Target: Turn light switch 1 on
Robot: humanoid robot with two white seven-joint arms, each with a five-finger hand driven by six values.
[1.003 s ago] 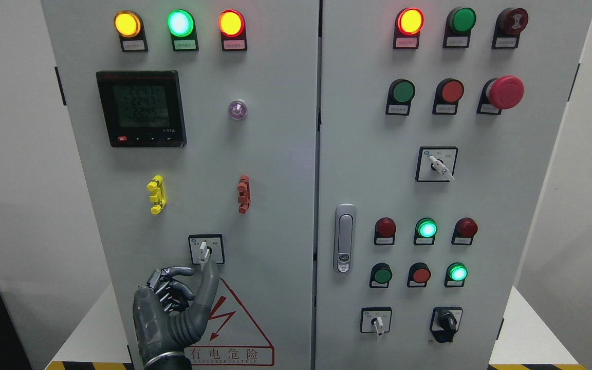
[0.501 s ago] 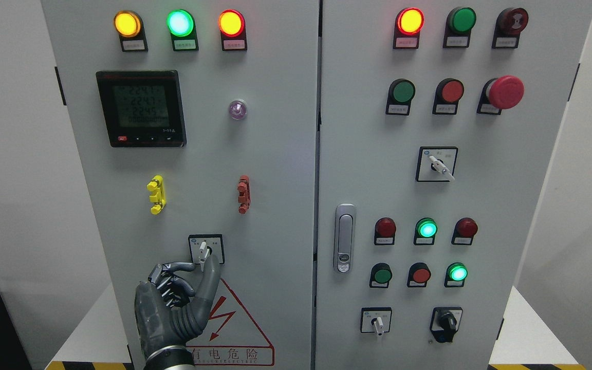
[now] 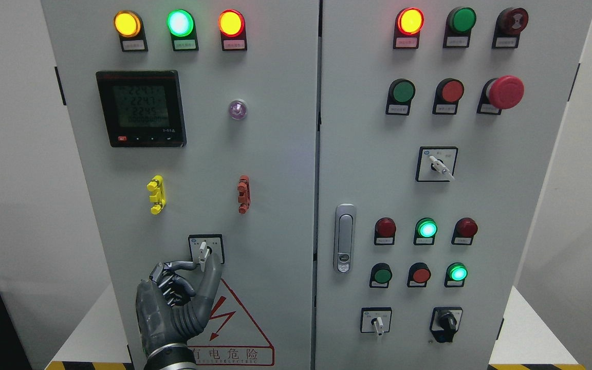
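Note:
The light switch (image 3: 205,248) is a small rotary selector with a white lever, set low on the left cabinet door (image 3: 275,169). Its lever points nearly straight down. My left hand (image 3: 202,264) comes up from the bottom edge just below it. Thumb and index finger pinch the lever's lower end from either side, and the other fingers (image 3: 172,290) are curled in. My right arm does not show.
A yellow clip (image 3: 156,194) and a red clip (image 3: 243,193) stick out above the switch. A meter display (image 3: 141,108) sits higher up. The right door carries a handle (image 3: 345,238), more selectors (image 3: 376,320) and a red mushroom button (image 3: 504,92).
My left hand has barely moved. Index finger and thumb are still at the lever's lower end. The lever's angle looks the same.

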